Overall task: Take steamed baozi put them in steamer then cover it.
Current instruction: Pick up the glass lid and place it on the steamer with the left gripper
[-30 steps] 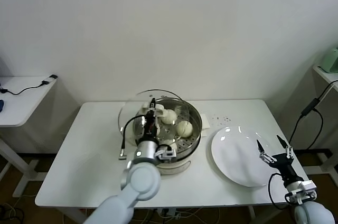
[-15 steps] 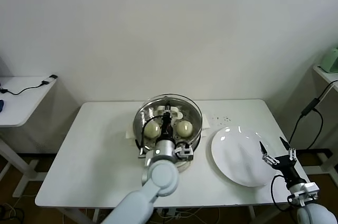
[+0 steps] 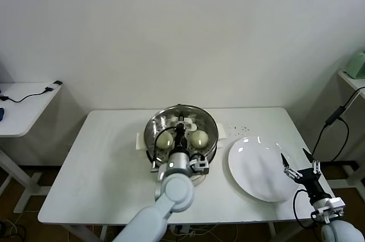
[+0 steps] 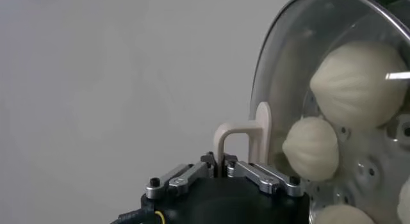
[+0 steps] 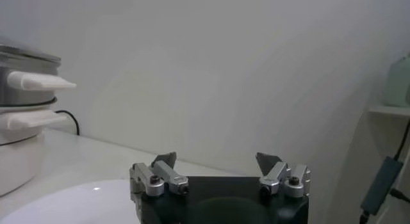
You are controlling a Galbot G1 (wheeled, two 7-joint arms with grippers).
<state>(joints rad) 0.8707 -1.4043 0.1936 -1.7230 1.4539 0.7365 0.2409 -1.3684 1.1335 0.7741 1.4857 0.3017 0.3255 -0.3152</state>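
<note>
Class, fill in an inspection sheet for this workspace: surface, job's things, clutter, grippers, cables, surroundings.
Surface: white table.
Job's things: steamed baozi lie inside the steamer; cover sits on it.
Clutter: white plate to the steamer's right; dark specks behind the plate.
Grippers: left gripper shut on the cover's handle; right gripper open, at the plate's edge.
Cables: black cable at right.
Surroundings: side table at left, bare wall.

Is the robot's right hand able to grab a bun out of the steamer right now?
Probably not. The glass lid covers the steamer, gripped by the left hand, sealing in the buns. The open right hand sits at the plate's right edge.
</note>
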